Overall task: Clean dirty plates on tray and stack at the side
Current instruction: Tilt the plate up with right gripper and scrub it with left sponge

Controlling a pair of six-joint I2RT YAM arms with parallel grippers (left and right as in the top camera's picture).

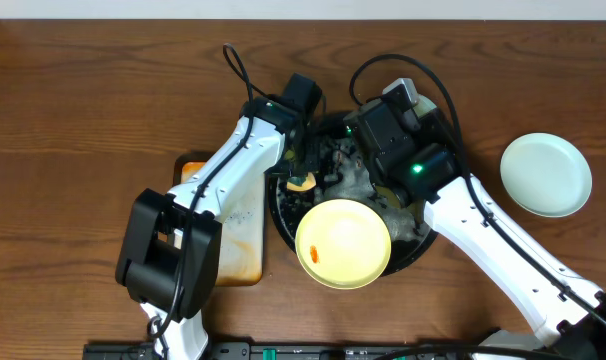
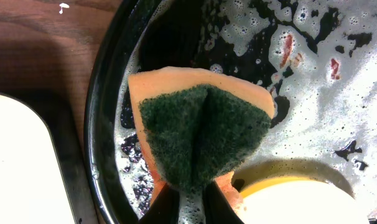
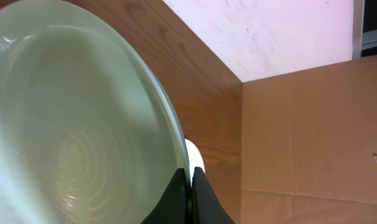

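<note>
The black round tray holds white foam and a pale yellow plate with an orange smear at its front. My left gripper is shut on an orange sponge with a green scouring face, held over the foamy tray beside the yellow plate. The sponge also shows in the overhead view. My right gripper is shut on the rim of a mint-green plate, held tilted on edge. It sits over the back of the tray. A second mint-green plate lies on the wood table at the right.
A rectangular black-rimmed tray with an orange-stained white surface lies left of the round tray, under my left arm; its edge shows in the left wrist view. Cables loop behind the round tray. A cardboard box stands beyond the table.
</note>
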